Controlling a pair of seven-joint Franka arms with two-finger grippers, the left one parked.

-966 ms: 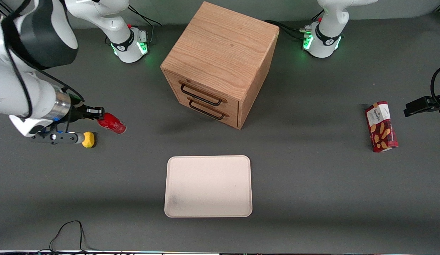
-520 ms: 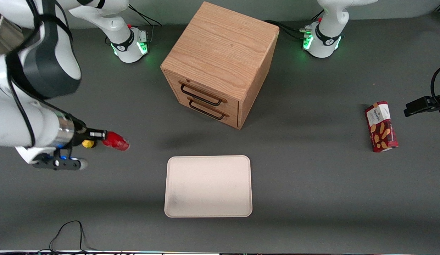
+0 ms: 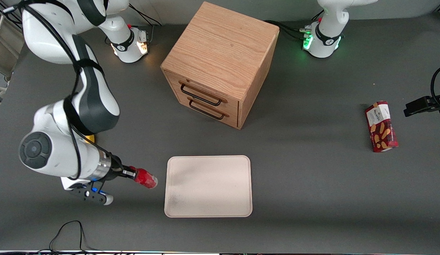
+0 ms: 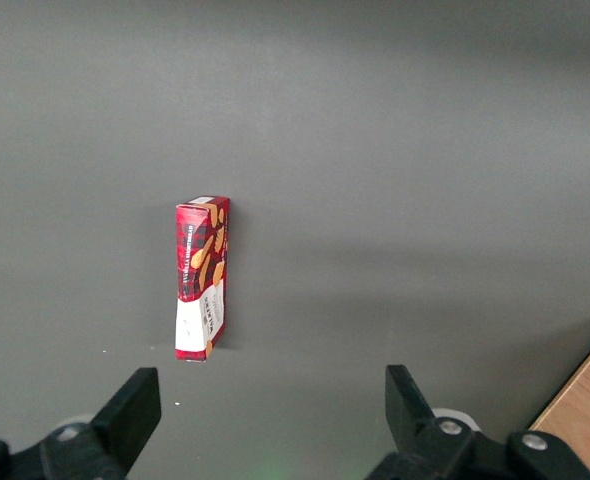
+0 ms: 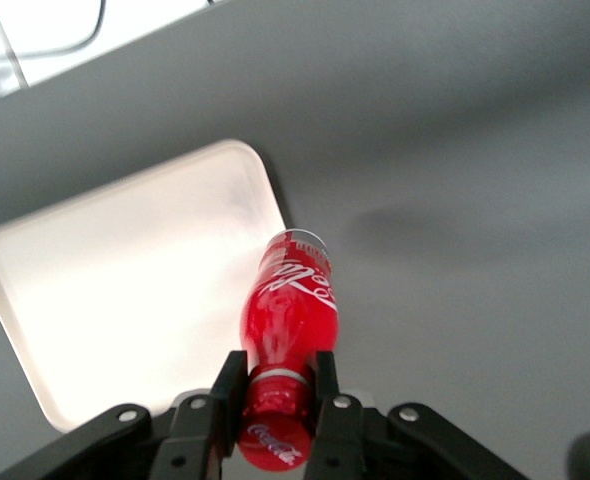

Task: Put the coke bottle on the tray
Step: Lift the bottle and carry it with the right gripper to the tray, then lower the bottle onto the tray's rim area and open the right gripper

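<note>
Dark grey bench (image 3: 312, 184) fills the scene, matte and evenly lit. Above it the claw (image 3: 132, 174) (image 5: 275, 385) hangs clear of the surface, its two fingers (image 5: 227, 385) clamped on the neck of the coke bottle (image 3: 145, 178) (image 5: 288, 325) just under the red cap. The bottle is carried hanging nearly upright, its base pointing down from the claw toward the bench. In the front view the base sits just beside the tray's edge at the working arm's end, not yet over the cream surface; the wrist view shows it over the tray's rounded corner. A sliver of something yellow (image 3: 90, 137) peeks out from under the arm, farther from the front camera than the claw. A wooden cabinet (image 3: 220, 63) with two black-handled drawers stands farther from the camera than the tray. A red snack box (image 3: 381, 126) (image 4: 202, 277) lies flat toward the parked arm's end of the bench.
</note>
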